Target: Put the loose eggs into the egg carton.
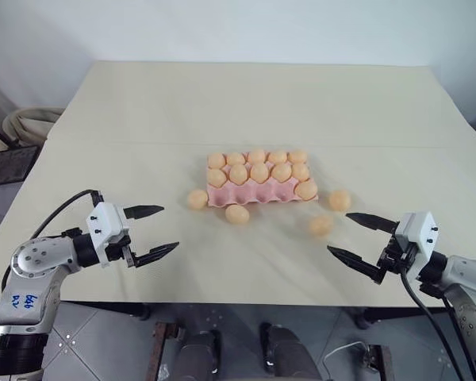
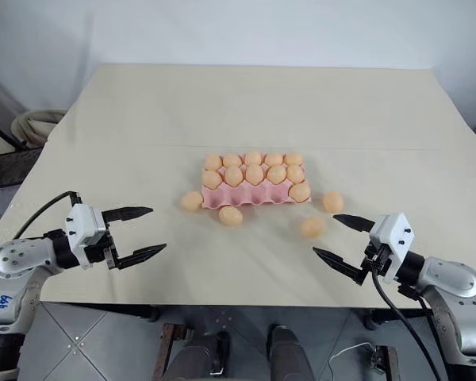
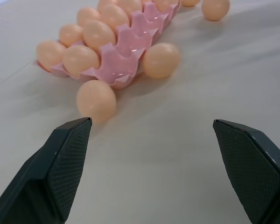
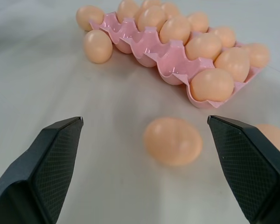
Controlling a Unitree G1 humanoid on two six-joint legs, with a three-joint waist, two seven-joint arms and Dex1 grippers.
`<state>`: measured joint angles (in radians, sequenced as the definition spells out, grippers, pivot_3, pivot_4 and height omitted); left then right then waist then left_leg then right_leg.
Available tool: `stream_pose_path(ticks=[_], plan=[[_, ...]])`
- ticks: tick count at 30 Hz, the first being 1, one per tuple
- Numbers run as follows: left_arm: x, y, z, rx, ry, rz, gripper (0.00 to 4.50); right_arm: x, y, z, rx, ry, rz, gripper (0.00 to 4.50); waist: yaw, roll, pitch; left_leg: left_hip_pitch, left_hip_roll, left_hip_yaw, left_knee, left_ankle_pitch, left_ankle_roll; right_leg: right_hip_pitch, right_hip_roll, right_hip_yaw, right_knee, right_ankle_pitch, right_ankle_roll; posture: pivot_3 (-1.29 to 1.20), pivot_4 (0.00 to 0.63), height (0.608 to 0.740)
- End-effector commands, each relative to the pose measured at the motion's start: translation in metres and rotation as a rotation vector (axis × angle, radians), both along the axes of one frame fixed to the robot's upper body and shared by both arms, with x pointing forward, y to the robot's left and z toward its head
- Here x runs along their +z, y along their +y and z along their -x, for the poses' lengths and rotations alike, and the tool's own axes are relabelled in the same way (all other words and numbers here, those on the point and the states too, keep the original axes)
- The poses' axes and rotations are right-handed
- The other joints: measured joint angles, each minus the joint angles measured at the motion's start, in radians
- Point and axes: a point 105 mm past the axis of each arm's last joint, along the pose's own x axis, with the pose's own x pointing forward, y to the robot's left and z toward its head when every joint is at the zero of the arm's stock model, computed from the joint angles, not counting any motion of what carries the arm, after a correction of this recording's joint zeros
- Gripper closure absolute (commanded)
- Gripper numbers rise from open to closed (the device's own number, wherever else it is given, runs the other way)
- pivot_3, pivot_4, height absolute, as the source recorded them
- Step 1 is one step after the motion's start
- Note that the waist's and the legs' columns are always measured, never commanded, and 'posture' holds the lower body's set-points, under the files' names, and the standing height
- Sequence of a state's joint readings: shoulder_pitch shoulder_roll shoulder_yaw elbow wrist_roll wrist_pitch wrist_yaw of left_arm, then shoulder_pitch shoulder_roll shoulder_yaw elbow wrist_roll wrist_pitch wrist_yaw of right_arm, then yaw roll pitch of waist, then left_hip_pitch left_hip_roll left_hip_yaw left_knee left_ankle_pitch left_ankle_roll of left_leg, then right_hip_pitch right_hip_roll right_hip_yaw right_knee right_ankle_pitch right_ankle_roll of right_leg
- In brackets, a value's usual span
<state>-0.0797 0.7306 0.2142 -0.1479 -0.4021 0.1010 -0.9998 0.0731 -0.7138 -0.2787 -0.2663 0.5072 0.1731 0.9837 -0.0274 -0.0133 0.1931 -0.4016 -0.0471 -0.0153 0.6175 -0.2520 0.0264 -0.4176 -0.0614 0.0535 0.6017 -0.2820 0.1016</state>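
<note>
Cream table [image 1: 246, 111] spreads beneath and beyond open jaws; coiled hose [image 1: 28, 123], perhaps, outside left jaws, off table.

Smooth matt eggs [image 4: 173, 141], seemingly plastic carton [image 4: 149, 44]

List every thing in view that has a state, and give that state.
egg carton: flat on the table, back and middle rows full, front row holds one egg at its right end.
loose eggs: four on the table beside the carton.
left gripper: open, empty.
right gripper: open, empty.
</note>
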Motion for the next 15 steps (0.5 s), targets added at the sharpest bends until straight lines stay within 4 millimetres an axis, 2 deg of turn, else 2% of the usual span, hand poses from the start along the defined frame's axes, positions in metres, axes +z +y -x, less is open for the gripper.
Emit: stream_pose_path(ticks=[1, 7, 12, 15], plan=[[0.008, -0.005, 0.003, -0.022, -0.049, -0.009, 0.06, 0.008, -0.003, 0.001, -0.028, -0.047, -0.021, 0.00, 0.001, 0.000, 0.000, 0.000, 0.000, 0.000, 0.000, 0.000, 0.000, 0.000, 0.000, 0.000, 0.001, 0.000, 0.000, 0.00, 0.150, 0.740], [0.009, -0.009, -0.001, -0.019, -0.046, 0.029, 0.06, 0.007, -0.021, -0.001, -0.164, -0.055, -0.076, 0.00, 0.002, 0.000, 0.000, 0.001, 0.000, 0.000, 0.006, -0.001, -0.001, 0.001, 0.000, 0.000, 0.005, 0.000, 0.000, 0.00, 0.150, 0.740], [0.016, -0.014, -0.008, 0.004, -0.101, 0.062, 0.06, -0.001, -0.067, -0.003, -0.337, -0.046, -0.076, 0.00, 0.005, 0.000, 0.000, 0.002, 0.000, 0.000, 0.011, -0.001, -0.001, 0.005, -0.001, 0.000, 0.006, 0.000, 0.000, 0.00, 0.150, 0.740], [0.021, -0.019, -0.009, -0.003, -0.115, 0.086, 0.06, -0.006, -0.068, -0.001, -0.320, -0.029, -0.063, 0.00, 0.004, 0.000, 0.000, 0.002, 0.000, 0.000, 0.011, -0.001, -0.001, 0.006, -0.001, 0.000, 0.006, 0.000, 0.000, 0.00, 0.150, 0.740]])
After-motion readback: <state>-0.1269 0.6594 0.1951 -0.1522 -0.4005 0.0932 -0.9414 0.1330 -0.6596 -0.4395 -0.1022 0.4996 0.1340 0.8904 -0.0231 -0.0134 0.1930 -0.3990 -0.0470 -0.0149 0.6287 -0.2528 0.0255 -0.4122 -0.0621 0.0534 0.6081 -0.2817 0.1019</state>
